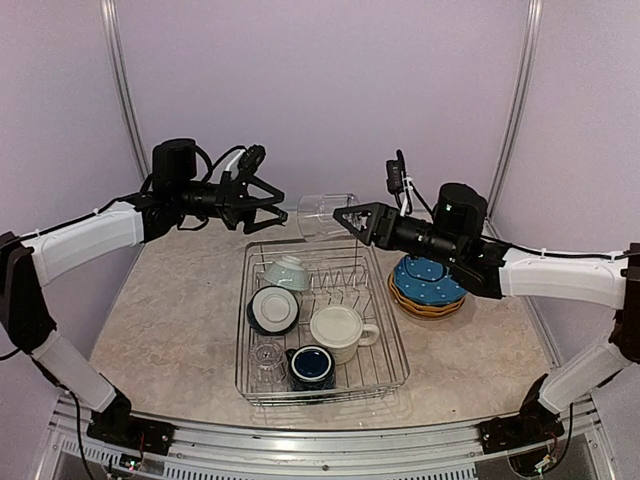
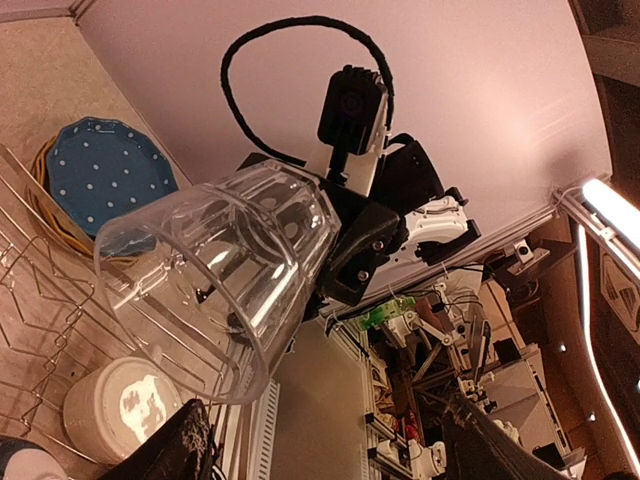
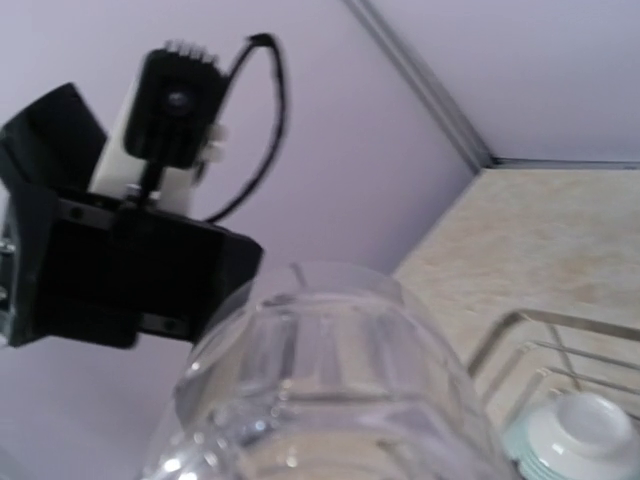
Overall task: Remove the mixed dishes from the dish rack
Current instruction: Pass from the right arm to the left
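Note:
A small clear glass (image 1: 325, 215) hangs on its side in the air above the far end of the silver wire dish rack (image 1: 392, 345). My right gripper (image 1: 347, 216) is shut on its base end. My left gripper (image 1: 272, 213) is open just left of the glass, facing its mouth. In the left wrist view the glass (image 2: 210, 280) is close, and my own fingers (image 2: 182, 450) stand wide apart. The glass (image 3: 330, 390) fills the lower right wrist view. The rack holds a teal bowl (image 1: 287, 272), an overturned dark bowl (image 1: 272, 308), a cream mug (image 1: 338, 332), a navy mug (image 1: 312, 366) and another glass (image 1: 268, 362).
A blue dotted plate on a yellow one (image 1: 428, 285) is stacked on the table right of the rack. Upright prongs (image 1: 345, 285) stand in the rack's far half. Bare table lies left of the rack. Lilac walls close in behind and at both sides.

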Tool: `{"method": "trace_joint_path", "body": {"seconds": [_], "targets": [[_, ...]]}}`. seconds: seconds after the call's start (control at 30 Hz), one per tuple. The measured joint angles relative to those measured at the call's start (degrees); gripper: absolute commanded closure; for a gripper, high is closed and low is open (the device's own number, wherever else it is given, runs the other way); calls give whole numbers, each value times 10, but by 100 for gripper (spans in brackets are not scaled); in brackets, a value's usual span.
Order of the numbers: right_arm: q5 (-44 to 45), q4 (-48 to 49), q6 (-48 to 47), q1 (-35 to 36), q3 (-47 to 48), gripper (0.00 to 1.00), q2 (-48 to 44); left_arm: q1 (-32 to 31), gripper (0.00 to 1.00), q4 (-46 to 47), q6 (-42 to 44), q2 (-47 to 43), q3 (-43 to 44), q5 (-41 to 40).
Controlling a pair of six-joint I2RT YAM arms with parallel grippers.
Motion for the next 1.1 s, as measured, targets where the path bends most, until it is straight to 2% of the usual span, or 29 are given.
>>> {"method": "trace_joint_path", "body": {"seconds": [0.3, 0.67, 0.7, 0.73, 0.9, 0.93, 0.97, 1.1], "targets": [[-42, 117, 30, 10, 44, 100, 94, -5, 45, 63, -58, 19, -5, 29], [-70, 201, 68, 26, 63, 100, 153, -5, 96, 79, -67, 19, -7, 36], [-70, 203, 69, 28, 63, 97, 153, -5, 100, 78, -67, 19, -7, 37], [-73, 205, 73, 28, 63, 86, 153, -4, 100, 84, -63, 19, -7, 42], [-82, 209, 74, 31, 62, 17, 153, -2, 100, 91, -49, 13, -7, 50], [-82, 204, 69, 31, 62, 7, 153, -1, 100, 82, -40, 12, -7, 48], [-78, 193, 65, 31, 63, 1, 152, -2, 100, 67, -29, 10, -7, 42], [-42, 108, 34, 19, 63, 0, 132, 1, 100, -27, 32, -5, -3, -14]]}}
